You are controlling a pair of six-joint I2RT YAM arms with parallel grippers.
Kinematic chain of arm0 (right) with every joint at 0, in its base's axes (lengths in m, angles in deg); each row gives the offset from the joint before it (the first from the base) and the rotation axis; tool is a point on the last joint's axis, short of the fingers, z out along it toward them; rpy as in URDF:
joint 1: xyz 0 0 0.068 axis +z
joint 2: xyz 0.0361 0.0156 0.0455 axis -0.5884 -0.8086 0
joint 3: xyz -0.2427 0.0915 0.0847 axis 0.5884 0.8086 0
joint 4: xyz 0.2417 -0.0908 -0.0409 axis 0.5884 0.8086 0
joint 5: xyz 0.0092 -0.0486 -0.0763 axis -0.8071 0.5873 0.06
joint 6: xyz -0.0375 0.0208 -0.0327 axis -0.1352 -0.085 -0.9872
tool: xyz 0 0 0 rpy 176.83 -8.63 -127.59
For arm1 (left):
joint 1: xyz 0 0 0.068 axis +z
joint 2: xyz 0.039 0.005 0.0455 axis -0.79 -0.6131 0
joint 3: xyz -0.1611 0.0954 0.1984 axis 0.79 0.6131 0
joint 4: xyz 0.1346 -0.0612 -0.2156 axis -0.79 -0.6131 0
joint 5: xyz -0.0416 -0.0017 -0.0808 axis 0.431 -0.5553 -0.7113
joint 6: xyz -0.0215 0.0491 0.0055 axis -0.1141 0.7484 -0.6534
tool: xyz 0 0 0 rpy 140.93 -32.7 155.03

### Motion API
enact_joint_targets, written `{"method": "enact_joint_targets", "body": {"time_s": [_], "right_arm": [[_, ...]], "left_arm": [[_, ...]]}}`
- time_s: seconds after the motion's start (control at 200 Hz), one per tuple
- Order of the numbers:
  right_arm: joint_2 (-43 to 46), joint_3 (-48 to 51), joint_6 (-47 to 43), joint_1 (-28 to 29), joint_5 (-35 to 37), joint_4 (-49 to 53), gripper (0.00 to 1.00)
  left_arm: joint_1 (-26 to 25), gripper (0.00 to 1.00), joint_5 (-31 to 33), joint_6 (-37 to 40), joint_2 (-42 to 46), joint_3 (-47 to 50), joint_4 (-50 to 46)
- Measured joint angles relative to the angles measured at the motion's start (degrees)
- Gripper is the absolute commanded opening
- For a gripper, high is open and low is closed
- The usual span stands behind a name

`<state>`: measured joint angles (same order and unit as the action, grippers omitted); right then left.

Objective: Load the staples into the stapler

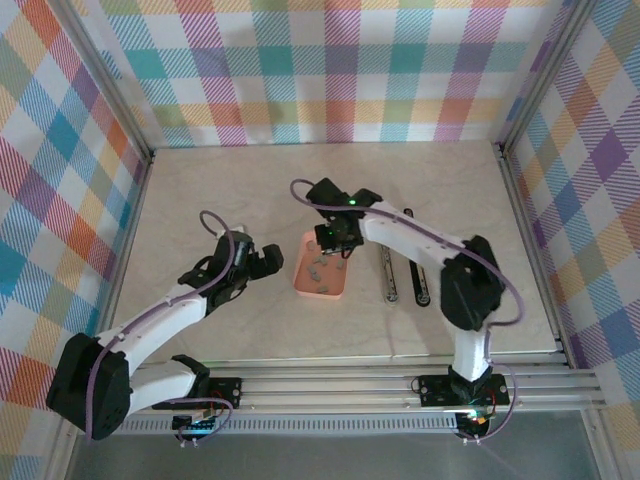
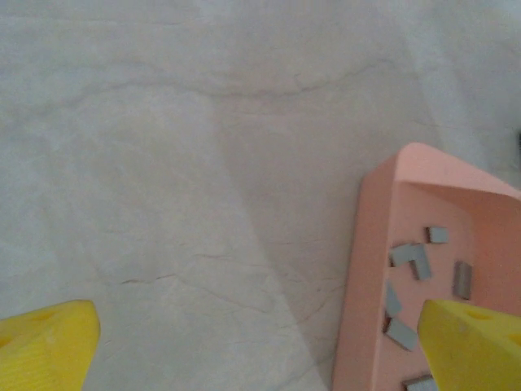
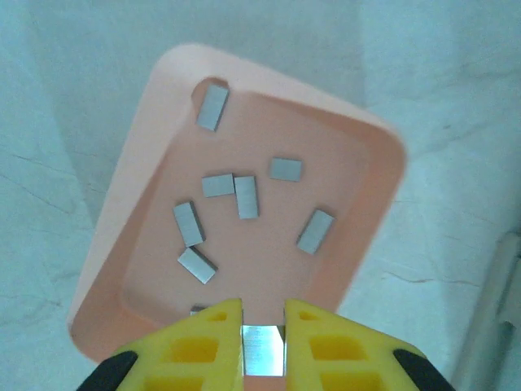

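Marbled tabletop: right tool pinches staples.

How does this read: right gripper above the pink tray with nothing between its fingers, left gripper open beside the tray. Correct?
Not quite. The right wrist view shows the right gripper shut on a staple strip, not empty. It is above the pink tray, and the left gripper is open beside it.

Robot test cell, lab type: pale marble-look tabletop, enclosed on three sides by multicoloured plaid-patterned walls, aluminium frame rails at near edge, left arm and right arm bolted there
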<state>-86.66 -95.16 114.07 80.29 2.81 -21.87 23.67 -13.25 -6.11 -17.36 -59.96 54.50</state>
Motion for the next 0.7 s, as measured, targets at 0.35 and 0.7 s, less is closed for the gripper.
{"method": "enact_joint_targets", "body": {"time_s": [0.35, 0.7], "right_arm": [[16.0, 27.9, -2.3, -11.1, 1.3, -5.9, 0.16], [19.8, 35.0, -6.1, -14.2, -1.7, -8.2, 0.16]], "left_arm": [[-10.3, 1.0, -0.6, 1.9, -10.8, -7.9, 5.0], [-14.3, 1.0, 0.9, 1.9, -18.1, -14.9, 5.4]]}}
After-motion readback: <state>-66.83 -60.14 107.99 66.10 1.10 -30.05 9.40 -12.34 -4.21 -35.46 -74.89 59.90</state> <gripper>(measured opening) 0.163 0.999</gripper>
